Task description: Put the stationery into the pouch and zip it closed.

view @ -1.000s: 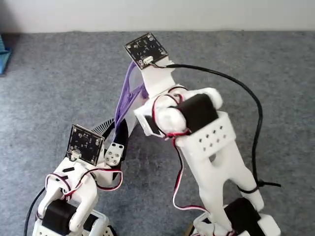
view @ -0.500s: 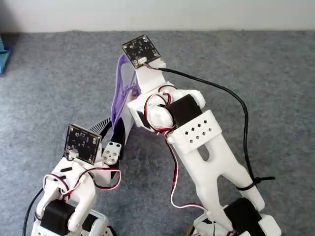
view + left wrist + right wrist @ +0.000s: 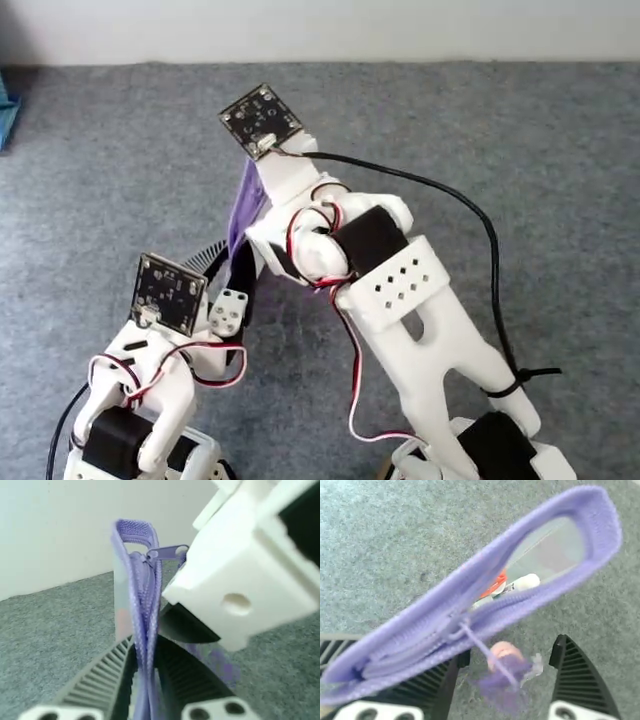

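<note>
Purple pouch (image 3: pixel 135 570), pinched in the left gripper (image 3: pixel 146 645), gapes; right gripper (image 3: pixel 511 652), spread wide at frame bottom, could miss the dangling pull (image 3: pixel 475 640).

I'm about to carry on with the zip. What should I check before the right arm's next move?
1. Left gripper holding the purple fabric pouch: ok, shut on it.
2. Contents inside: ok, orange and white stationery lies in the opening.
3. Zip closed: not ok, it gapes beyond the slider.
4. Right gripper on the purple pull charm: not ok, it is open and the charm hangs between its fingers.
5. Zip track free of stationery: cannot tell.
</note>
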Controlling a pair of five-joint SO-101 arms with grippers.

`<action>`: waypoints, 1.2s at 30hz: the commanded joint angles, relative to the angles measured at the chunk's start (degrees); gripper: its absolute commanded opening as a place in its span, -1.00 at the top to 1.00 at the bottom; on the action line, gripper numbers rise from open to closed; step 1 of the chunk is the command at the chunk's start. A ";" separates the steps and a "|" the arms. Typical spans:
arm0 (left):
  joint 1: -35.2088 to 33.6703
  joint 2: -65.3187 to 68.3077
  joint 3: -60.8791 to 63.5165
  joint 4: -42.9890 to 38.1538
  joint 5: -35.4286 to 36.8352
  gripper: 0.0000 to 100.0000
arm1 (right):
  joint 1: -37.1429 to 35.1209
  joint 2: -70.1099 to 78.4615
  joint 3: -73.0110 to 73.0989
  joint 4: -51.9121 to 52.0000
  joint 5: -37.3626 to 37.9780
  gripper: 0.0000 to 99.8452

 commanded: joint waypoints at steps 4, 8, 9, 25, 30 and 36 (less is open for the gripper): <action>0.00 -1.23 -0.57 -0.09 -0.62 0.98 | 0.66 -0.04 -0.44 -2.68 1.05 0.77; 0.00 -1.23 -0.57 -0.09 -0.62 0.98 | 2.33 0.40 -0.53 -2.86 1.05 0.98; 0.00 -1.23 -0.57 0.00 -0.62 0.98 | 2.59 0.40 -0.53 -3.30 1.05 0.96; 0.00 -1.23 -0.57 3.34 -0.62 0.98 | 15.69 1.27 -0.44 -13.41 11.78 0.98; -0.09 -1.23 -0.57 3.34 -0.53 0.98 | 19.03 2.59 -0.70 -14.02 12.48 0.98; -0.09 -1.23 -0.57 3.34 -0.53 0.98 | 16.66 2.59 -0.62 -10.42 11.87 0.98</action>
